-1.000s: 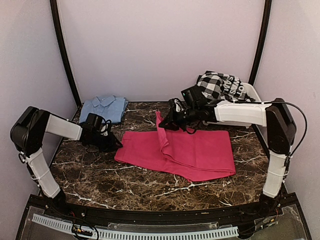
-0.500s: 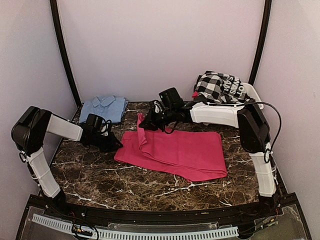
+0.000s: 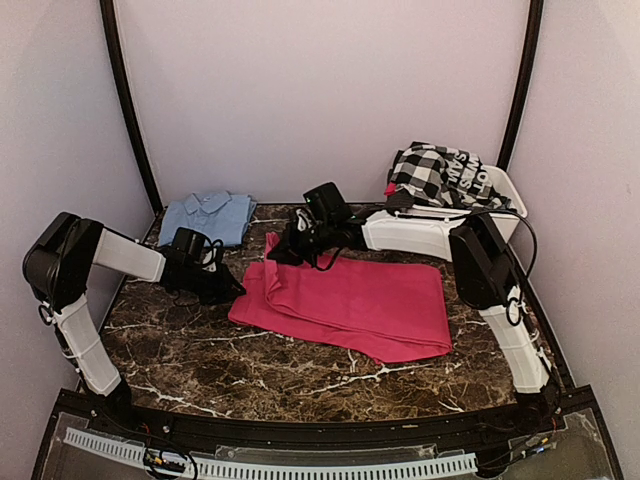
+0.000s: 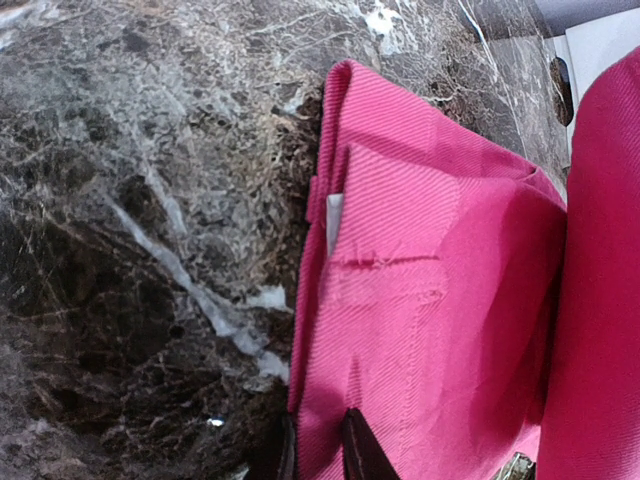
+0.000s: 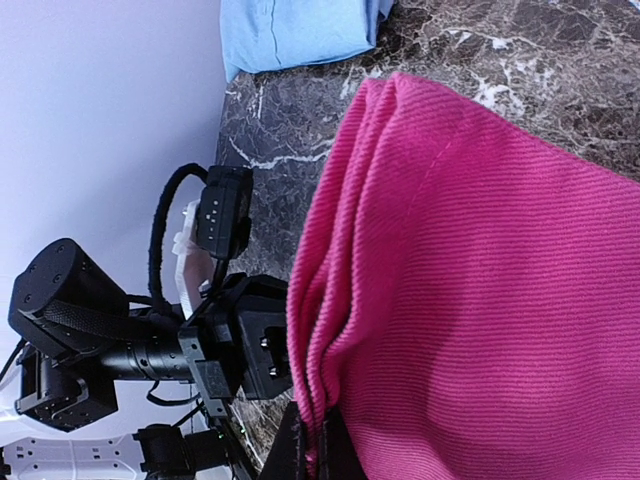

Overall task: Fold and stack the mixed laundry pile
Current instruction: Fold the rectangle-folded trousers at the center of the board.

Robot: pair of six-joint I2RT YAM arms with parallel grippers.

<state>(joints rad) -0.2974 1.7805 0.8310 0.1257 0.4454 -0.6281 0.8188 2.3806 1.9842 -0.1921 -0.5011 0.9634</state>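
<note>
A magenta-pink cloth [image 3: 370, 300] lies spread on the marble table [image 3: 200, 350]. My right gripper [image 3: 282, 248] is shut on the cloth's lifted edge, held over the cloth's back left corner. In the right wrist view the fingers [image 5: 300, 452] pinch a bunched fold of the cloth [image 5: 480, 280]. My left gripper [image 3: 226, 288] sits low at the cloth's left edge. In the left wrist view its fingers [image 4: 352, 452] pinch the hem of the cloth [image 4: 430, 300]. A folded light-blue piece [image 3: 210, 215] lies at the back left. A black-and-white checked garment [image 3: 440, 172] fills the tub.
The white plastic tub [image 3: 508, 198] stands at the back right corner against the wall. Walls close in the table on three sides. The left arm [image 5: 230, 340] shows close beside the hanging cloth in the right wrist view.
My right gripper has carried the cloth's lifted edge to the left, doubling the cloth over itself. The left gripper has stayed at the left edge.
</note>
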